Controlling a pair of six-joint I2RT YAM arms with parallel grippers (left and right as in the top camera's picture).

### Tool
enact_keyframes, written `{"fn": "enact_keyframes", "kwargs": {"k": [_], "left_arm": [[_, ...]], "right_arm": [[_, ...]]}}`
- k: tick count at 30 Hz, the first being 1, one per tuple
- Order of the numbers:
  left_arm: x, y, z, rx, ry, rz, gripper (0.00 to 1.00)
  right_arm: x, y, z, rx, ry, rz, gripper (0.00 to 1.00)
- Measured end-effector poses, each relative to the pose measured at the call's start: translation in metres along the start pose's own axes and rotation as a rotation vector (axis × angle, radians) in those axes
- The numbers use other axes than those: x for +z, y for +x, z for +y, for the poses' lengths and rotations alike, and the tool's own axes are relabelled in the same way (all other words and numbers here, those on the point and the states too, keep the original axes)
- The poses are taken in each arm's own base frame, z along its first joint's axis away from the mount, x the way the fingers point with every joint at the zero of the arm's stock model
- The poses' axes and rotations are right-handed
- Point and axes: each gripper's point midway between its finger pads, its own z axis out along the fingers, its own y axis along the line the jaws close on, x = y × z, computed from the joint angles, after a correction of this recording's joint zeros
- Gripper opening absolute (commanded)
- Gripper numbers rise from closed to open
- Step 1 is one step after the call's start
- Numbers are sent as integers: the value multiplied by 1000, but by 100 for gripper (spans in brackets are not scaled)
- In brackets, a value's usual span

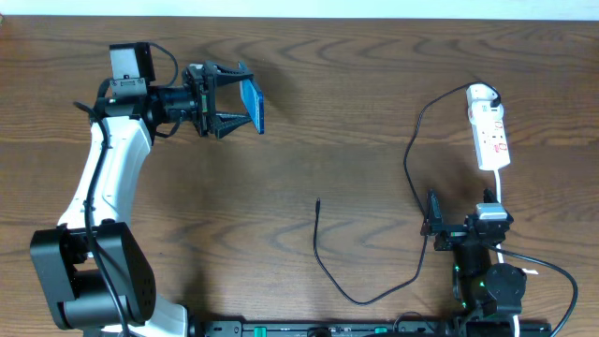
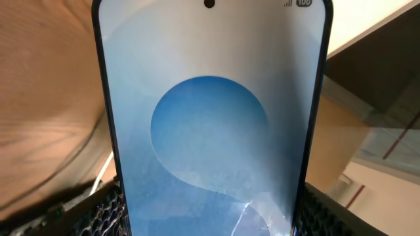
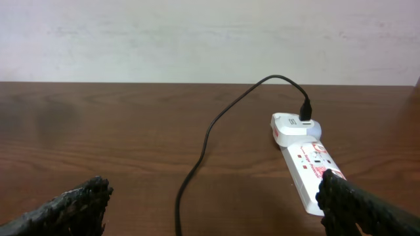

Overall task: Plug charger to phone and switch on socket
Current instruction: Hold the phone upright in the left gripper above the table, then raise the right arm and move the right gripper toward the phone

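Observation:
My left gripper [image 1: 241,98] is shut on the phone [image 1: 255,105] and holds it up off the table at the back left. In the left wrist view the phone [image 2: 210,118] fills the frame, its light blue screen facing the camera, clamped by its long edges between the two fingers [image 2: 105,210]. The white socket [image 1: 489,126] lies at the far right. The black charger [image 1: 412,168] runs from the socket's far end, loops toward the front and ends in a loose plug tip [image 1: 318,200]. My right gripper [image 1: 432,223] stands open and empty, in front of the socket [image 3: 308,164] and the charger [image 3: 197,164].
A white adapter [image 3: 292,124] sits in the socket's far end with the charger plugged into it. The socket's white cord [image 1: 501,187] runs back toward the right arm's base. Bare wooden table [image 1: 328,112] lies between the arms.

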Motion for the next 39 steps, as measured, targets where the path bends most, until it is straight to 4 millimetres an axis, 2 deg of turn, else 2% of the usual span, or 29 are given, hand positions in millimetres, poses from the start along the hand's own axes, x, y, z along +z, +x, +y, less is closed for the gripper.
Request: {"fn": "enact_keyframes", "kwargs": {"k": [21, 31, 39], "left_arm": [[-1, -15, 5, 106, -34, -84, 7], [-1, -22, 8, 215, -60, -124, 7], [9, -25, 13, 251, -105, -159, 8]], "right_arm": [[0, 0, 0, 0, 0, 0, 99], [0, 0, 0, 0, 0, 0, 99], [0, 0, 0, 0, 0, 0, 99]]}}
